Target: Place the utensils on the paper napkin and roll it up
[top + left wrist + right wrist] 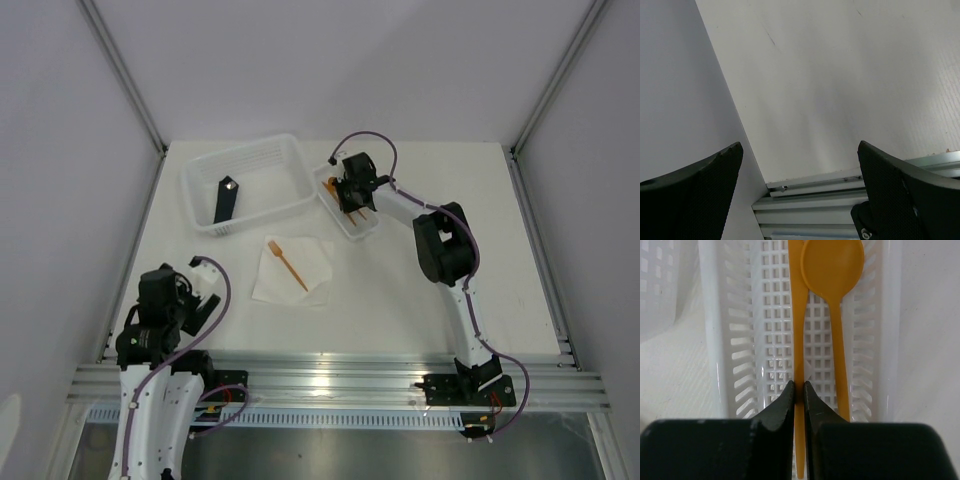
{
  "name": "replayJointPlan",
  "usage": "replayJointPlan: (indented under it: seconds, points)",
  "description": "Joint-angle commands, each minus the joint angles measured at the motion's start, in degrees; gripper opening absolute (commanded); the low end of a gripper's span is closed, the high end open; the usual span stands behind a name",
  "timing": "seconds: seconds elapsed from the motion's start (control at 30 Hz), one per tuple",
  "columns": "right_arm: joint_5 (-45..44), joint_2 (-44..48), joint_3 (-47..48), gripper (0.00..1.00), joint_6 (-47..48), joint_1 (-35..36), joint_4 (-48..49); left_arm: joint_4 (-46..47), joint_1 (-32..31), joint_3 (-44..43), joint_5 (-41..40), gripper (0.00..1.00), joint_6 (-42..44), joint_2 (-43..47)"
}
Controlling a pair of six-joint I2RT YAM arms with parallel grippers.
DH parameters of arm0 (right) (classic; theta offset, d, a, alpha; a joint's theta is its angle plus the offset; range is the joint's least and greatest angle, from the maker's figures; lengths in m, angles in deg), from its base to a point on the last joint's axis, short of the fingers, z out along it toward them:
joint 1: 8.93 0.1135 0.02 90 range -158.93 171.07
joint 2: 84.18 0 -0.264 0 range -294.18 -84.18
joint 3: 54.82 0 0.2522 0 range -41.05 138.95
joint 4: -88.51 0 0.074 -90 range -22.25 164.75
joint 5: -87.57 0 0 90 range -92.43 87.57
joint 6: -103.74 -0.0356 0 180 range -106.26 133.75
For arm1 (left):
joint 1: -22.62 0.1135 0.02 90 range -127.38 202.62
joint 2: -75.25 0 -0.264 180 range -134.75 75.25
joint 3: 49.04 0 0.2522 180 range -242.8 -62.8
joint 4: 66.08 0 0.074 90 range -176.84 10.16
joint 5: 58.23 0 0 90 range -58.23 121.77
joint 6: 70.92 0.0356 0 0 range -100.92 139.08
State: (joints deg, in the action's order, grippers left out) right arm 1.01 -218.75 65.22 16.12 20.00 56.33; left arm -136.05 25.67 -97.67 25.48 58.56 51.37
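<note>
A black flat bar point(226, 199) lay inside a large white basket point(265, 180) at eleven o'clock on the table point(520, 260), a narrow white tray point(368, 230) just beside it at three o'clock.

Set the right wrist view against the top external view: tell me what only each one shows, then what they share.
Only the right wrist view: the right gripper pinched shut on a slim orange stick, and the spoon with its round bowl lying close beside that stick.
Only the top external view: the paper napkin with one orange utensil on it, the black bar, and the left gripper at near left.
Both: the narrow white tray with orange pieces in it.
</note>
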Motion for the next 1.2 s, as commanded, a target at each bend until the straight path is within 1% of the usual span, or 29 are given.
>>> replayJointPlan:
  seconds: [0.0,0.13,0.3,0.47,0.53,0.57,0.63,0.67,0.7,0.73,0.77,0.8,0.83,0.87,0.9,0.97,1.0,1.07,1.17]
  points:
    - [1.7,4.6,-0.7,0.00,-0.5,0.3,-1.3,2.0,0.4,-1.2,-0.7,0.99,-0.3,0.9]
    - [4.0,7.9,-2.3,0.00,-1.5,0.3,1.8,2.2,0.4,-1.1,-0.2,0.99,-0.4,0.8]
    - [2.9,11.1,-4.6,0.00,-2.1,0.1,5.3,2.2,0.4,-1.0,0.1,1.00,-0.6,0.9]
    - [1.8,12.6,-4.8,0.00,-2.4,0.1,5.5,2.1,0.4,-1.0,0.5,1.00,-0.8,1.3]
    - [1.2,14.0,-6.0,0.00,-4.2,0.3,4.8,2.2,0.4,-1.0,0.5,1.00,-1.0,1.2]
    - [0.3,17.0,-7.6,0.00,-5.5,1.0,5.1,2.5,0.4,-1.1,0.1,1.00,-1.5,1.1]
    - [-1.0,21.6,-15.8,0.00,-7.0,2.6,8.4,4.5,0.4,-0.4,-0.9,1.00,-2.5,0.0]
    - [-1.5,26.6,-19.3,0.00,-8.3,5.1,9.9,5.6,0.4,-0.3,-1.6,0.99,-4.0,-0.7]
    - [-2.8,29.0,-22.9,0.00,-9.3,6.7,13.4,6.4,0.5,1.0,-2.8,1.00,-4.8,-1.6]
    - [-3.2,31.0,-29.0,0.00,-10.1,8.4,14.9,8.2,0.4,0.9,-3.1,0.99,-5.6,-3.5]
    - [-3.4,34.1,-31.5,0.00,-11.8,12.0,16.6,9.2,0.4,1.1,-3.3,0.99,-7.6,-4.8]
    - [-7.0,35.1,-33.5,0.00,-12.7,14.0,17.2,10.1,0.4,1.5,-3.6,1.00,-8.7,-5.8]
    - [-7.8,35.9,-36.8,0.00,-13.4,15.8,17.7,10.8,0.4,1.4,-3.7,0.99,-9.8,-8.0]
    - [-8.3,36.5,-38.2,0.00,-14.1,17.4,20.6,12.1,0.4,1.4,-3.7,0.99,-11.5,-8.9]
    - [-9.2,36.7,-39.2,0.00,-14.7,20.3,21.4,12.6,0.3,1.6,-3.6,1.00,-12.1,-9.6]
    - [-10.5,35.6,-39.3,0.00,-14.9,22.3,21.7,14.1,0.4,2.2,-3.2,1.00,-14.0,-10.6]
    - [-10.4,33.5,-38.6,0.00,-14.9,23.4,21.1,14.5,0.3,2.4,-2.6,1.00,-14.3,-10.5]
    - [-10.9,31.1,-36.0,0.00,-15.5,23.9,19.3,15.2,0.3,3.4,-2.0,0.99,-15.6,-9.9]
    - [-10.3,27.3,-34.2,0.00,-16.0,23.9,19.5,15.2,0.4,3.4,-1.1,0.99,-17.2,-9.1]
